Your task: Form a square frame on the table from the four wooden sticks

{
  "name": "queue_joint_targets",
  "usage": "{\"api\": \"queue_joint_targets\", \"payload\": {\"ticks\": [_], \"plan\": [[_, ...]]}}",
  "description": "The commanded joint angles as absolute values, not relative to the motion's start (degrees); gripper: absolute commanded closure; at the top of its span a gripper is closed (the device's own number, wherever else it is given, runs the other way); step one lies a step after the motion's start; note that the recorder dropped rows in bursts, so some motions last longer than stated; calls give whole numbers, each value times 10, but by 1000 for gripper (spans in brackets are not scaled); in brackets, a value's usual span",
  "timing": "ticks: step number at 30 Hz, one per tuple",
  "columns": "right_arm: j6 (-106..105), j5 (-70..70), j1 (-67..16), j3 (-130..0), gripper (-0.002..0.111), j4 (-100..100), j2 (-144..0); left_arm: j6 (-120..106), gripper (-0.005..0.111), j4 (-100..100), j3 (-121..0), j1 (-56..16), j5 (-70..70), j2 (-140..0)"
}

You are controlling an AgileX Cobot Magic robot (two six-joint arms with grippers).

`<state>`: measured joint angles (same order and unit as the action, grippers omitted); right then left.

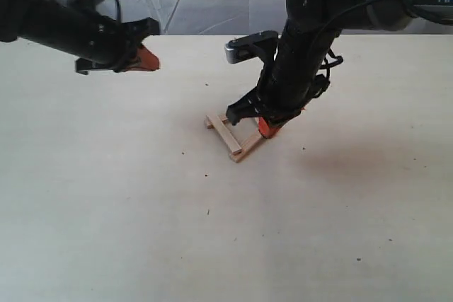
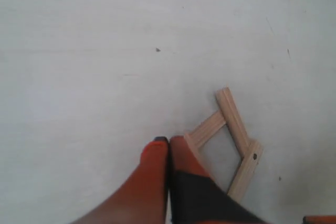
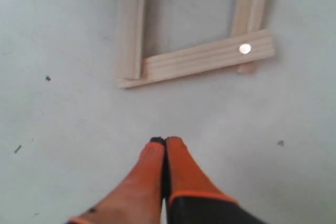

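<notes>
1. I am seeing the frame [image 1: 232, 139] lying flat on the table [image 1: 106, 210], a little right of the middle, with one corner pointing toward the near edge.
2. The sticks [image 3: 131, 24] are overlapping at the corners. The right wrist view is showing three of them, one crossing the ends of two others and carrying a small round shiny disc near its end. The fourth is running out of that picture.
3. In the exterior view the right arm is covering the frame's far side, so I am reading only its two near edges clearly there.
4. The right gripper [image 1: 267, 129] is hanging low at the frame's right side, jaws pressed together and gripping nothing. Its wrist view is showing a strip of bare table between the fingertips [image 3: 152, 150] and the frame's outer edge. The tips are not touching the table.
5. The left gripper [image 1: 147, 60] is hanging high over the far left, well apart from the frame, jaws closed and empty.
6. Bare table is spreading wide to the left, right and near side of the frame, with only tiny dark specks [image 1: 207, 211] on it.
7. The table's far edge is running behind both arms.
</notes>
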<state>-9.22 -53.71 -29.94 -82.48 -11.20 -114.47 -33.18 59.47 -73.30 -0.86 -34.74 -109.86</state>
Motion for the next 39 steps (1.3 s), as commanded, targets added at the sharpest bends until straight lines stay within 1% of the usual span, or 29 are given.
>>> {"api": "queue_joint_targets", "payload": {"ticks": [1, 6, 12, 18, 26, 34, 39], "plan": [[-121, -489, -297, -772, 108, -159, -1137, -326, 107, 609, -816, -64, -385, -1178], [-122, -466, -297, -751, 108, -199, -1146, -284, 107, 606, -864, -85, -389, -1241], [-129, -444, -297, -751, 108, -248, -1170, -284, 107, 604, -868, -92, -404, -1273], [-129, -441, -297, -751, 108, -258, -1189, -284, 107, 604, -868, -92, -435, -1287], [-129, -424, -303, -751, 108, -275, -1198, -284, 107, 582, -868, -95, -434, -1290], [-129, -419, -309, -751, 108, -276, -1212, -284, 107, 583, -868, -114, -427, -1302], [-129, -392, -314, -751, 108, -276, -1215, -284, 107, 579, -868, -114, -424, -1302]]}}
